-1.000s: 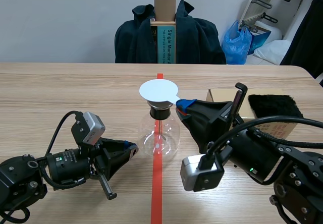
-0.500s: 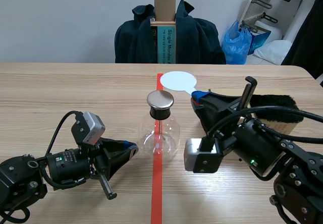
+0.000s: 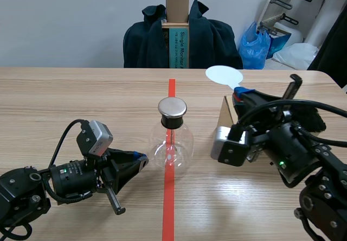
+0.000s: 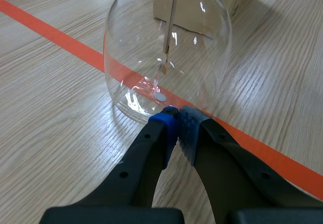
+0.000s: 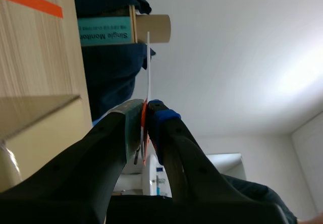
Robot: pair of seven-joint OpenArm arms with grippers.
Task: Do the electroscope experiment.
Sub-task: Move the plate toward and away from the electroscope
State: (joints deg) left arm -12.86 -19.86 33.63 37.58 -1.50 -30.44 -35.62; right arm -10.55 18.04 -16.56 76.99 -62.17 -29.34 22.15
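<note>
white disc point(image 3: 223, 75) in right gripper point(image 3: 242, 93) has moved rightward from flask point(image 3: 171, 146).

The flask point(image 3: 171, 143) stands mid-table point(image 3: 65, 94) on the tape line point(image 3: 168, 208), with its cap point(image 3: 172, 107) on top. My left gripper point(image 3: 142, 158) sits low at its left, tips pressed together just at the flask's base. Right of the flask is a box point(image 3: 226, 111); above it, my right gripper point(image 3: 243, 93) pinches a disc point(image 3: 224, 75), raised behind and right of the cap. A chair point(image 3: 179, 40) stands beyond the table's far edge
</note>
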